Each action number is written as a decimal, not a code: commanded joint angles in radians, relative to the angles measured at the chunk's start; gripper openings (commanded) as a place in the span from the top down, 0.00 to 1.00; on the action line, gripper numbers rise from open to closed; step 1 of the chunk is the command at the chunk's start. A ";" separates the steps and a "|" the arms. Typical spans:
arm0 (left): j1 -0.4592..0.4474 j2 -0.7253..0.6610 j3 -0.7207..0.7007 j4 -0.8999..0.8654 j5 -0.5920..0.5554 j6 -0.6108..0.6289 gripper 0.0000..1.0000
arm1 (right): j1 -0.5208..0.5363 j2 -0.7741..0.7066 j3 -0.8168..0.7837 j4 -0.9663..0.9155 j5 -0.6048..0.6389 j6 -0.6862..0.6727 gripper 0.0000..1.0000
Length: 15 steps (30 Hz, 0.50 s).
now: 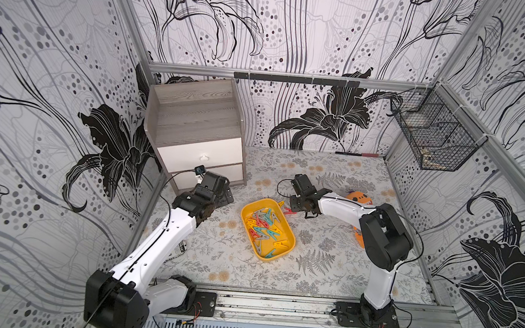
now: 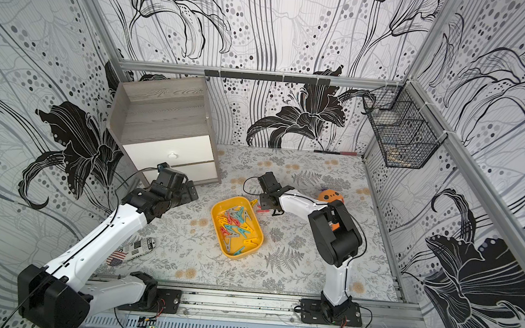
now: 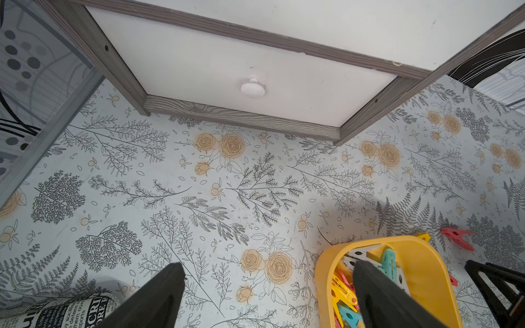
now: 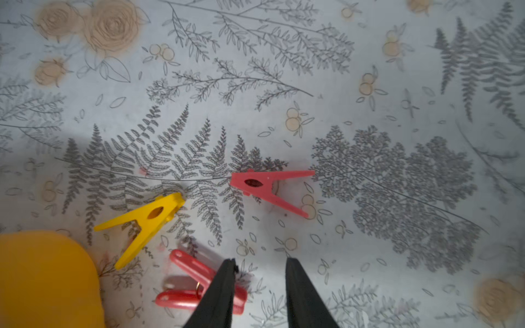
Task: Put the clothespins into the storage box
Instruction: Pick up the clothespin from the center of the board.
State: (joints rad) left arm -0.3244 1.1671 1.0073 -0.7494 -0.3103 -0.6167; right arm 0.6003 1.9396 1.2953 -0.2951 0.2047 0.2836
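Observation:
The yellow storage box lies mid-table and holds several clothespins in yellow, teal, red and grey. Three more clothespins lie on the table past its far end: a yellow one, a red one, and a second red one partly under one finger of my right gripper. That gripper is open, low over the table, with only bare table between its fingers. My left gripper hangs wide open and holds nothing, left of the box near the cabinet.
A grey wood cabinet with white drawers stands at the back left. A black wire basket hangs on the right wall. An orange toy lies behind my right arm. A newspaper-print roll lies at the front left.

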 commanded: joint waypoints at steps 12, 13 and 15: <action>0.002 0.011 0.007 0.023 -0.016 0.006 0.03 | -0.029 0.119 0.130 -0.088 -0.024 -0.229 0.57; 0.002 0.010 0.008 0.022 -0.018 0.007 0.03 | -0.031 0.122 0.124 -0.083 -0.025 -0.237 0.57; 0.002 0.012 0.008 0.022 -0.018 0.006 0.03 | -0.038 0.122 0.107 -0.063 -0.029 -0.252 0.58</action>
State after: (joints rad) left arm -0.3244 1.1698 1.0073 -0.7502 -0.3119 -0.6163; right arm 0.5762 2.0480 1.4151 -0.3439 0.1886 0.0837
